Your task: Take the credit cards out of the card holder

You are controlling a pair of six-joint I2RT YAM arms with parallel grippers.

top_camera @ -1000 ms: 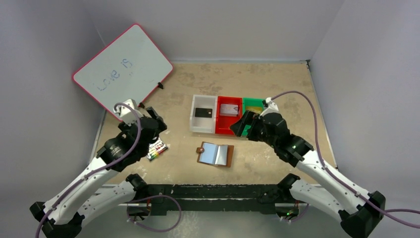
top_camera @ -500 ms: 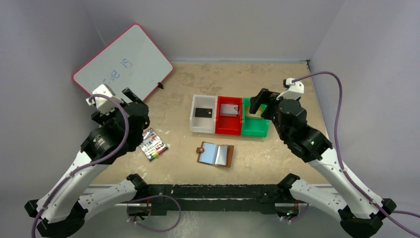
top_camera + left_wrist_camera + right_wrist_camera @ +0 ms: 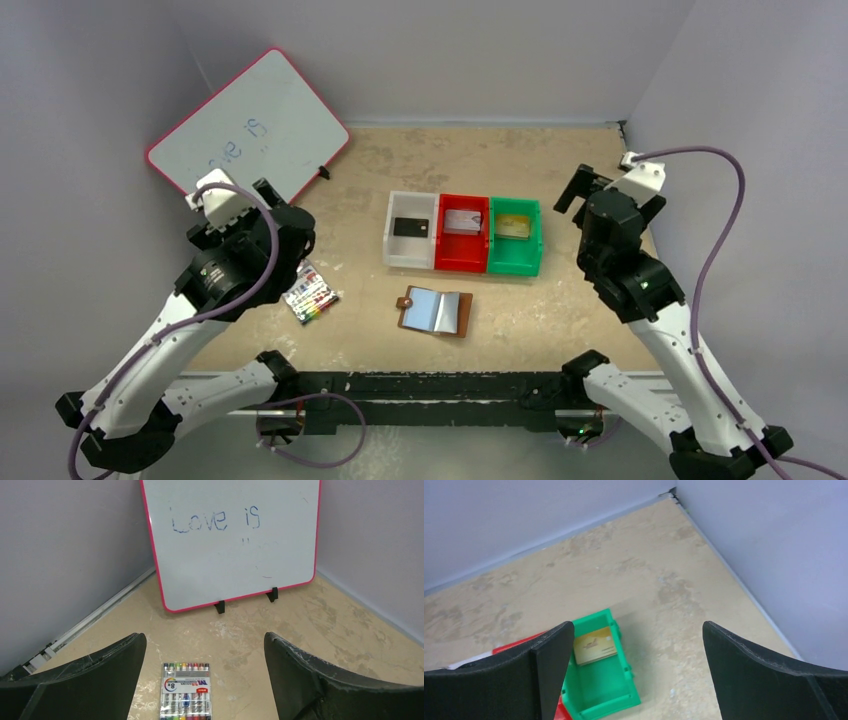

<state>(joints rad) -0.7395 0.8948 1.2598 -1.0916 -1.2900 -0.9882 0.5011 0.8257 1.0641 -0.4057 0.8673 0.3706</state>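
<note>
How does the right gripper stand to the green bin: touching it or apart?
Apart. The top external view shows bare table between the right gripper and the green bin; the jaws stand open and empty.

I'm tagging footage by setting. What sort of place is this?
Probably a robotics lab test cell: grey walls box in a worn tabletop, a left arm and right arm are mounted at its edge, and a whiteboard leans in the corner.

Brown leather bifold card holder (image 3: 436,312) lies open flat, sleeves up. Black plastic credit card (image 3: 411,227) in white bin (image 3: 392,243), silvery grey card (image 3: 462,221) in red bin (image 3: 459,264), gold-tan card (image 3: 512,226) in green bin (image 3: 515,266): 3 out.
</note>
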